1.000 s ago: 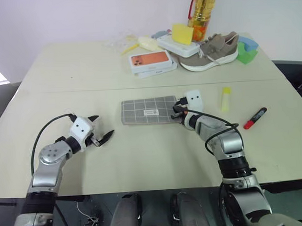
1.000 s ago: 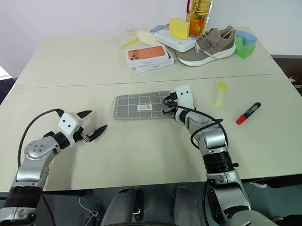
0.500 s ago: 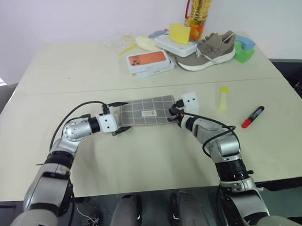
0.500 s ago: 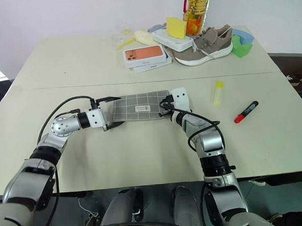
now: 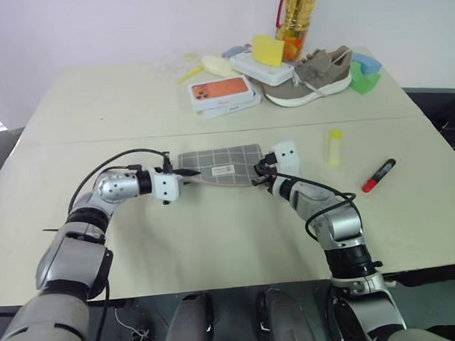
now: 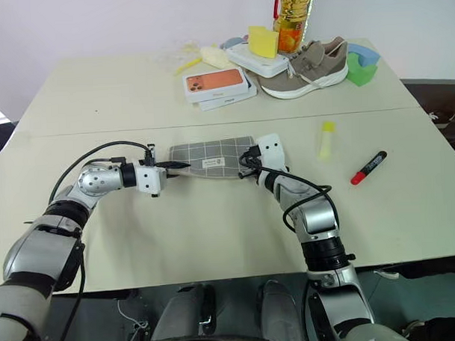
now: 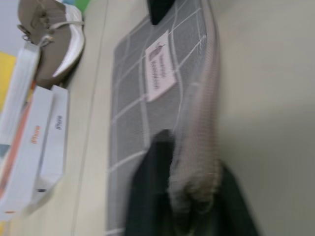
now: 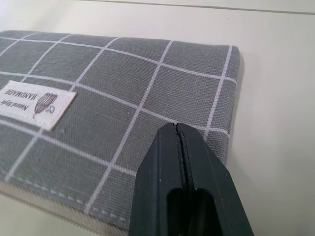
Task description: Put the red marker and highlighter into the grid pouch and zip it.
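The grid pouch [image 5: 221,165] lies flat at the table's middle, its white label up. My left gripper [image 5: 184,174] is at the pouch's left end, shut on its near edge; in the left wrist view the two dark fingers [image 7: 147,196] pinch the pale zipper edge [image 7: 194,177]. My right gripper [image 5: 259,177] is shut at the pouch's right end, its joined fingertips [image 8: 175,129] resting on the fabric near the corner. The highlighter [image 5: 335,146] lies to the right of the pouch. The red marker [image 5: 380,175] lies further right, at a slant.
At the table's back stand an orange phone box [image 5: 225,92], a grey shoe [image 5: 312,78], a white box with a yellow sponge [image 5: 268,49], an oil bottle [image 5: 297,18] and green and blue blocks [image 5: 366,65]. A seam [image 5: 99,137] crosses the table behind the pouch.
My left arm swung in from the table's left to the pouch's left end, and its open fingers closed on the pouch's edge. The right gripper stayed put.
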### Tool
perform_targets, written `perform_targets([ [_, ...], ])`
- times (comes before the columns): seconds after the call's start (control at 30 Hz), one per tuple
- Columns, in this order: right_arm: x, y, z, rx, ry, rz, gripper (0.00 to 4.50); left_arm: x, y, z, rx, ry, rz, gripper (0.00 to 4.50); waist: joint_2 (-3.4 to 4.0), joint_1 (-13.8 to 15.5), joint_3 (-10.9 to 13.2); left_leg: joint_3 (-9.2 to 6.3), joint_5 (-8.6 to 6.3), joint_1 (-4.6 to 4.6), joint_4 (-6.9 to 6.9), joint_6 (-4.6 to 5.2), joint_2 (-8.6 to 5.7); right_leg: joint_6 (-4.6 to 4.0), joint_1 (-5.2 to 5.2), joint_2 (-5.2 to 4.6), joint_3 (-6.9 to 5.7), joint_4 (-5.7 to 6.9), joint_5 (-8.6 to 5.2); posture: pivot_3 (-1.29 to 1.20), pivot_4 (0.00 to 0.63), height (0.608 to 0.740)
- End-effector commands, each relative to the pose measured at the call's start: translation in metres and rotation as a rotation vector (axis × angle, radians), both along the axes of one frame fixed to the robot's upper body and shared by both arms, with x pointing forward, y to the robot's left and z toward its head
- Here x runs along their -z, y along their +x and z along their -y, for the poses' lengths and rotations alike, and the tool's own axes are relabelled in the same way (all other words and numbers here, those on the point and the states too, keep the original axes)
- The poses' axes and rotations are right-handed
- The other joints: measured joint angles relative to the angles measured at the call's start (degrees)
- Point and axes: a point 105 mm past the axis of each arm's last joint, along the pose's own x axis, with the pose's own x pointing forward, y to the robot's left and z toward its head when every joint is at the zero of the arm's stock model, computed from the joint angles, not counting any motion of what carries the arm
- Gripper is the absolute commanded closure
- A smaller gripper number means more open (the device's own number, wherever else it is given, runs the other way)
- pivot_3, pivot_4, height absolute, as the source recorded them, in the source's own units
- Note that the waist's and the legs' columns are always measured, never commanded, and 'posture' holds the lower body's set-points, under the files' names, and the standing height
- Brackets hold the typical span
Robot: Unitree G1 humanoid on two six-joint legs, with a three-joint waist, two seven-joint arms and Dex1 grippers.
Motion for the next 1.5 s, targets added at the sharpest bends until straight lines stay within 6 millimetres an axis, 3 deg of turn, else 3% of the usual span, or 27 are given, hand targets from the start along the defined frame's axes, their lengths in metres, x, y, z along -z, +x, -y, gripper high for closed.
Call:
perform_targets([
  [0.03,-0.008,-0.001,-0.001,0.0,0.005,0.036,4.5,0.001,0.0,-0.006,-0.021,-0.007,-0.01,4.48,0.0,0.0,0.0,-0.01,0.0,0.0,0.0,0.0,0.0,0.0,0.0,0.0,0.0,0.0,0.0,0.0,0.15,0.74],
  [0.13,-0.017,0.002,0.003,0.01,-0.005,0.082,4.5,0.002,0.0,-0.007,-0.039,-0.061,-0.044,4.48,0.0,0.0,0.0,-0.02,0.0,0.0,0.0,0.0,0.0,0.0,-0.01,0.0,0.0,0.0,0.0,0.0,0.15,0.74],
  [0.2,-0.039,0.002,0.018,0.015,-0.05,0.18,4.5,-0.001,0.004,-0.01,-0.097,-0.188,-0.131,4.48,0.02,0.0,0.0,-0.02,0.0,0.0,0.0,0.0,0.01,0.0,-0.01,0.0,0.0,0.0,0.0,0.0,0.15,0.74],
  [0.23,-0.05,0.0,0.025,0.008,-0.056,0.216,4.24,-0.003,0.006,-0.011,-0.117,-0.243,-0.17,4.5,0.04,0.1,0.0,-0.01,0.0,-0.01,0.0,0.0,0.02,0.0,-0.02,-0.02,0.01,0.0,0.0,0.0,0.15,0.74],
  [0.3,-0.061,-0.005,0.036,-0.002,-0.066,0.229,3.58,-0.006,0.006,-0.014,-0.129,-0.299,-0.215,4.5,0.01,0.0,0.0,-0.03,0.0,-0.09,0.02,0.0,0.0,0.01,-0.07,-0.05,0.01,-0.01,0.0,0.0,0.15,0.74],
  [0.43,-0.08,-0.02,0.058,-0.003,-0.108,0.255,1.6,-0.012,-0.002,-0.017,-0.15,-0.397,-0.278,4.5,0.01,-0.1,0.0,-0.06,0.0,-0.09,0.0,0.0,0.03,0.01,-0.07,-0.01,0.01,-0.02,0.0,0.0,0.15,0.74],
  [0.53,-0.084,-0.038,0.052,-0.075,-0.111,0.244,0.07,-0.012,-0.016,-0.014,-0.173,-0.442,-0.321,4.5,0.03,-0.2,0.0,-0.07,0.0,-0.09,-0.01,0.0,0.07,0.01,-0.07,0.02,0.02,-0.03,0.0,0.0,0.15,0.74],
  [0.57,-0.083,-0.042,0.047,-0.099,-0.109,0.235,0.02,-0.012,-0.02,-0.012,-0.179,-0.446,-0.33,4.5,0.03,-0.2,0.0,-0.07,0.0,-0.09,-0.02,0.0,0.08,0.01,-0.07,0.02,0.05,-0.03,0.0,0.0,0.15,0.74],
  [0.67,-0.071,-0.05,0.032,-0.152,-0.125,0.196,0.02,-0.013,-0.027,-0.007,-0.207,-0.482,-0.356,4.5,0.03,0.0,0.1,-0.1,0.0,-0.05,0.0,0.0,0.11,-0.01,-0.05,0.06,0.05,0.0,0.01,0.0,0.15,0.74],
  [0.8,-0.049,-0.045,0.024,-0.12,-0.106,0.109,0.02,-0.014,-0.036,0.002,-0.217,-0.501,-0.374,4.5,0.02,0.2,0.0,-0.13,0.0,-0.01,0.02,0.0,0.1,-0.04,0.02,0.06,0.06,-0.02,0.03,0.0,0.15,0.74],
  [1.2,-0.037,-0.043,0.021,-0.064,-0.079,0.066,0.02,-0.014,-0.037,0.009,-0.236,-0.515,-0.391,4.5,0.02,0.2,0.0,-0.12,0.0,-0.04,0.02,0.0,0.07,-0.03,0.0,0.05,0.06,-0.03,0.03,0.0,0.15,0.74],
  [1.27,-0.039,-0.041,0.022,-0.052,-0.076,0.08,0.79,-0.013,-0.038,0.01,-0.231,-0.513,-0.393,4.5,0.02,0.2,0.0,-0.12,0.0,-0.04,0.02,0.0,0.07,-0.04,-0.01,0.06,0.06,-0.02,0.03,0.0,0.15,0.74],
  [1.5,-0.043,-0.036,0.015,-0.063,-0.069,0.109,4.35,-0.008,-0.038,0.014,-0.222,-0.489,-0.392,4.5,0.03,0.2,0.0,-0.11,0.0,-0.04,0.02,0.0,0.06,-0.03,-0.01,0.06,0.06,-0.02,0.03,0.0,0.15,0.74],
])
